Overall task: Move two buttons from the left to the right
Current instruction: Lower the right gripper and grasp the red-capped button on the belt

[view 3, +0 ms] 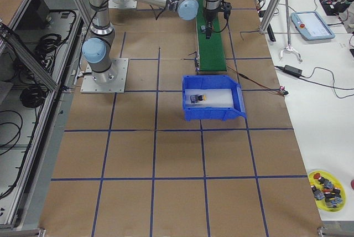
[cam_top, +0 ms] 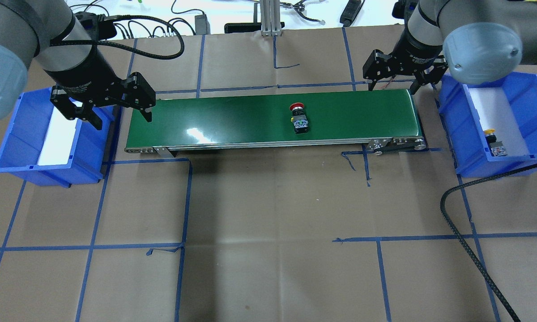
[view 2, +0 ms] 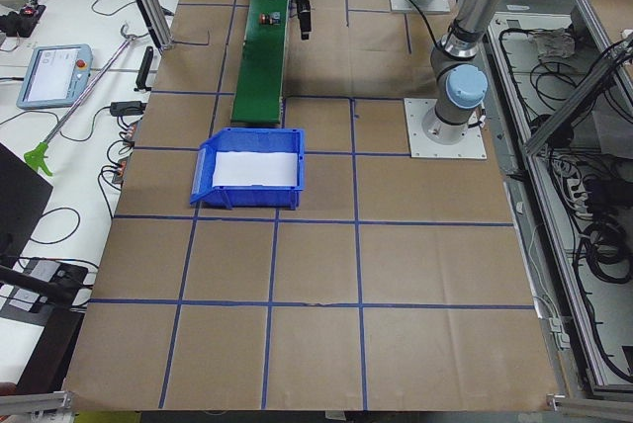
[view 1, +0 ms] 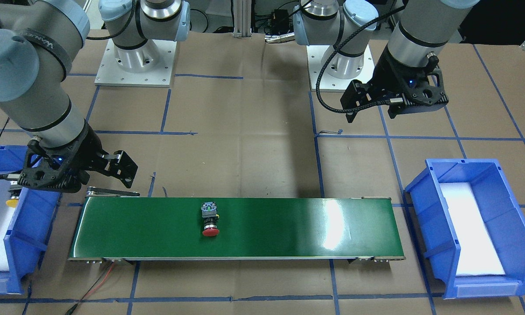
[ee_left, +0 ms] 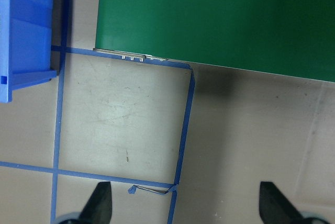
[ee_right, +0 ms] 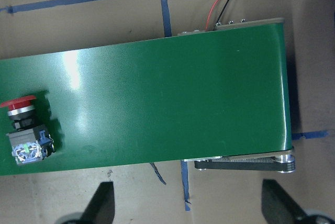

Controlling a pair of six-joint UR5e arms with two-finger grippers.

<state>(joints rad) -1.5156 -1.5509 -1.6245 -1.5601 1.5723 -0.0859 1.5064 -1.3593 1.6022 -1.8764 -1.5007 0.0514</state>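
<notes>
— Across the desk runs the green conveyor belt, a left bin and right bin at its ends. Which arm is nearer?
— Right one. Its jaws hang apart over the belt's right end; the left jaws, apart too, sit by its left end.
— And the buttons?
— The red button lies on the belt, leftward of the right jaws, long axis across the belt, cap away from the robot. The yellow button already rests in the right bin, whose wall flanks the carry.
</notes>
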